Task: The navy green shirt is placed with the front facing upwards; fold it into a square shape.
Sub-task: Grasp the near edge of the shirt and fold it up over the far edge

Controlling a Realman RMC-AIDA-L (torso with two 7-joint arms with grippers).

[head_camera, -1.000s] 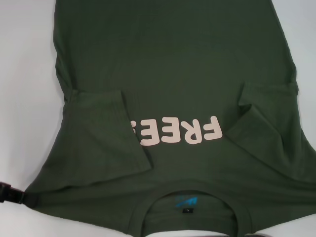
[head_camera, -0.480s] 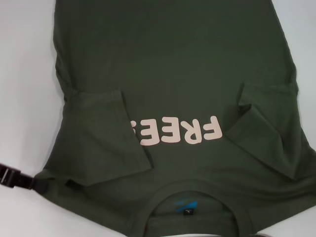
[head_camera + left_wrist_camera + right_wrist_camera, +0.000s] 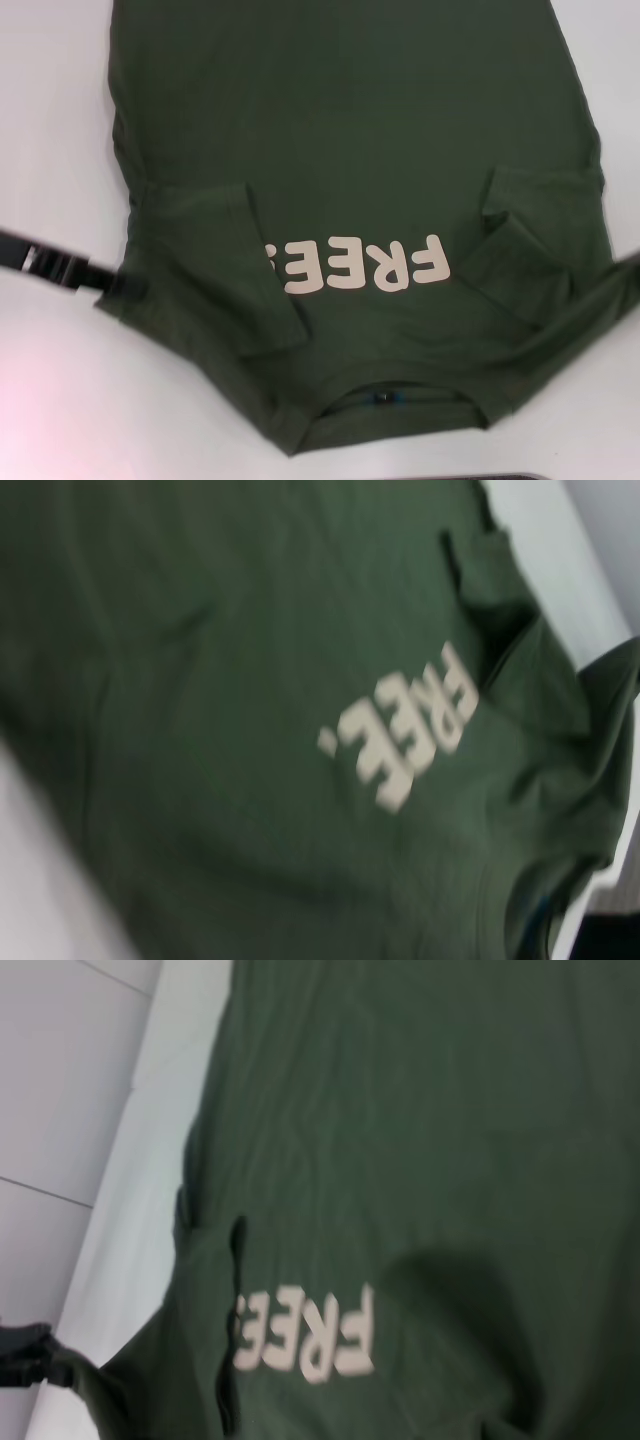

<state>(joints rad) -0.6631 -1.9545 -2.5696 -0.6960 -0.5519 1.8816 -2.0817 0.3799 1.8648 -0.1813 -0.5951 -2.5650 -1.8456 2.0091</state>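
both tools grip shirt [image 3: 350, 130] — left and right edges

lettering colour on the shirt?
Cream, on the dark green shirt; the lettering shows best in head view.

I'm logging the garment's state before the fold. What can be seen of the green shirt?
The dark olive-green short-sleeved cotton-looking T-shirt lies front up on the white table, collar nearest the robot, cream "FREE" lettering showing. Both sleeves are folded in over the chest. The collar edge is raised, hiding most of the neck label. The left claw grips its left shoulder corner; the right shoulder corner is also lifted at the picture's edge.
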